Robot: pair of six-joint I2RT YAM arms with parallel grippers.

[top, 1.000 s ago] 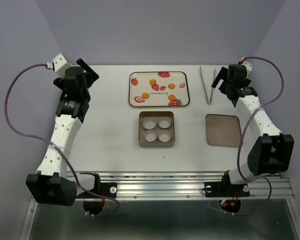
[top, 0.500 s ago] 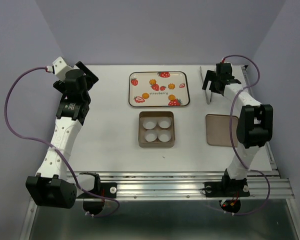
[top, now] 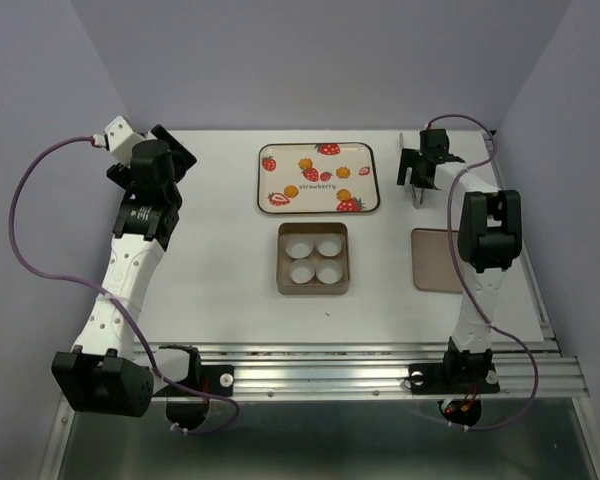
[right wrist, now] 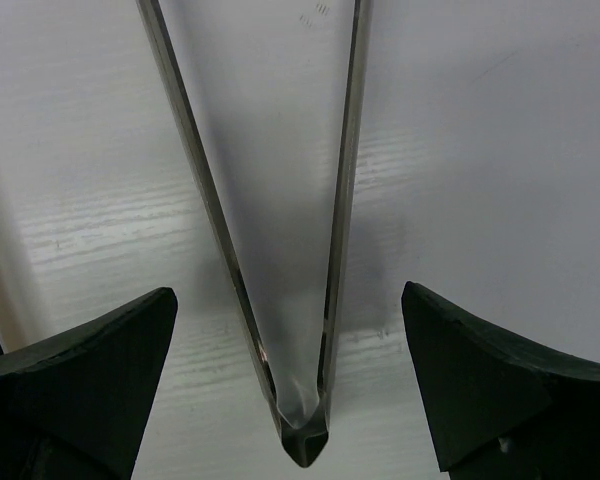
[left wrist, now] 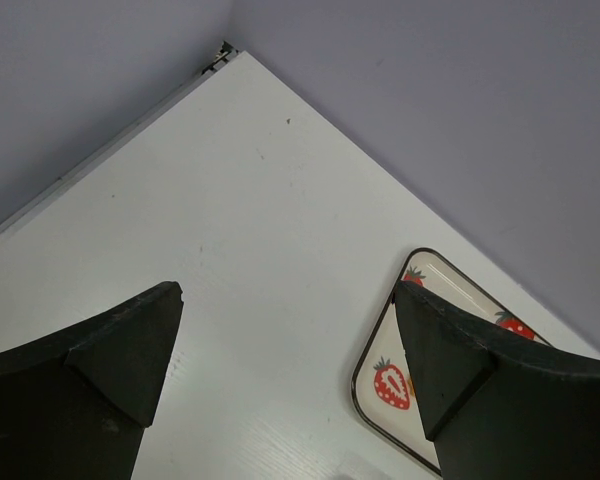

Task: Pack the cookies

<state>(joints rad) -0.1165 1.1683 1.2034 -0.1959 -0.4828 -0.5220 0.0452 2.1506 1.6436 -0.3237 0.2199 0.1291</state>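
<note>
Four small orange-yellow cookies lie on the strawberry-print tray (top: 264, 180) at the back middle: one (top: 306, 162), a second (top: 344, 171), a third (top: 292, 190), a fourth (top: 347, 194). A brown square box (top: 313, 229) with four white paper cups sits in front of the tray. My right gripper (top: 416, 180) is open and hangs low over the metal tongs (top: 417, 199). In the right wrist view the tongs (right wrist: 345, 200) lie between its spread fingers, joined end nearest, untouched. My left gripper (top: 180, 145) is open and empty at the far left, with the tray's corner (left wrist: 358, 375) beside its right finger.
A flat brown lid (top: 442, 260) lies right of the box, partly behind my right arm. Purple walls close the table's back and sides. The right arm stretches along the table's right side.
My right arm has swung its gripper left and down over the tongs, its forearm now pointing away and to the left. The left arm has barely moved.
</note>
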